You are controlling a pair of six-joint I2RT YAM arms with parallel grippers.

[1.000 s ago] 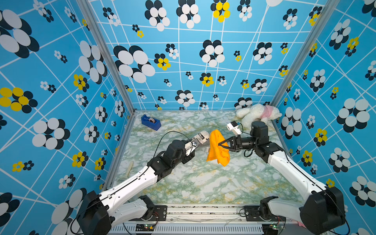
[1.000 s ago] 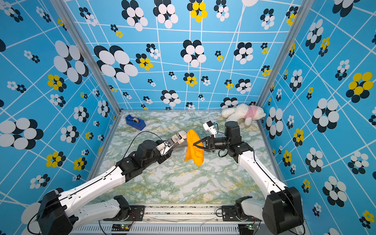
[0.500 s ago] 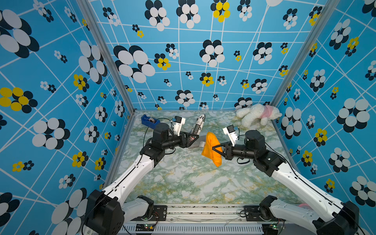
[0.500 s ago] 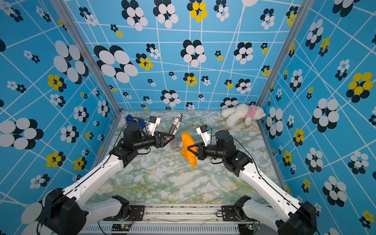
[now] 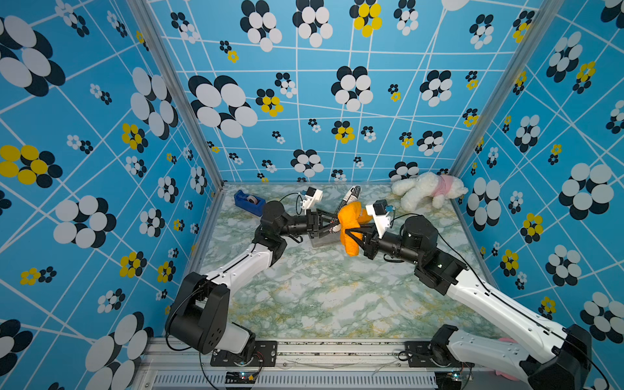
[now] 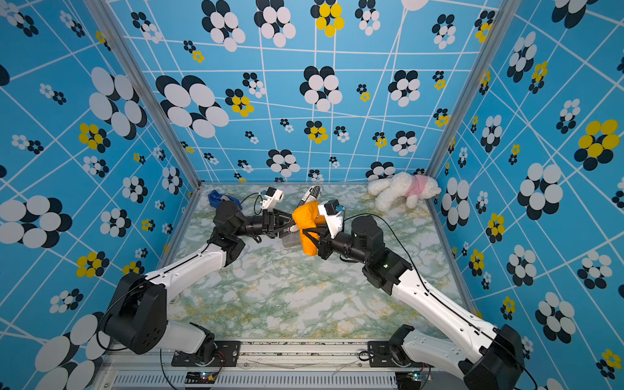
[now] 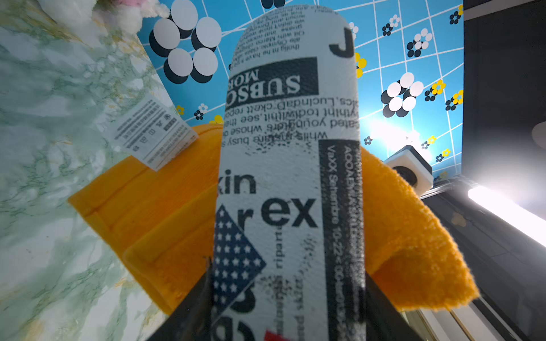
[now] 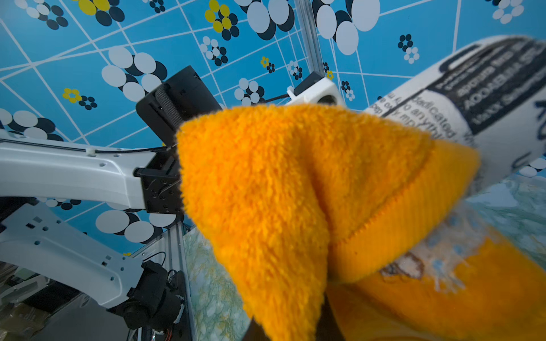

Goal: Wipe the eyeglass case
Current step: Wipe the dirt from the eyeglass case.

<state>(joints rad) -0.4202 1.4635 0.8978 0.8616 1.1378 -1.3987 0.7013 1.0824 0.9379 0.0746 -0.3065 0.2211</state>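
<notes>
1. The eyeglass case (image 7: 289, 177), printed like a newspaper, is being held clear of the worktop (image 5: 320, 297) towards the back wall, with its free end tilted upward.
2. Its lower end is being clamped by the left fingers (image 7: 189, 313), which are closed on either side of it.
3. The orange cloth (image 5: 351, 223) is being gripped by the right fingers (image 5: 360, 234), which are shut tight on a bunched fold while the loose part hangs below.
4. A second ago the cloth was hanging between the two arms over the middle of the worktop. Half a second ago the case was swung back and upward with the cloth just beside it, still apart. Now the cloth is being pressed against the middle of the case, and in the left wrist view it is showing on both sides of it.
5. Contact is therefore judged to be made, and the wiping itself is only being started. The upper end of the case is being left bare so far.
6. The blue tape dispenser (image 5: 249, 201) and the plush toy (image 5: 425, 190) are being left untouched along the back edge, well apart from the arms.
</notes>
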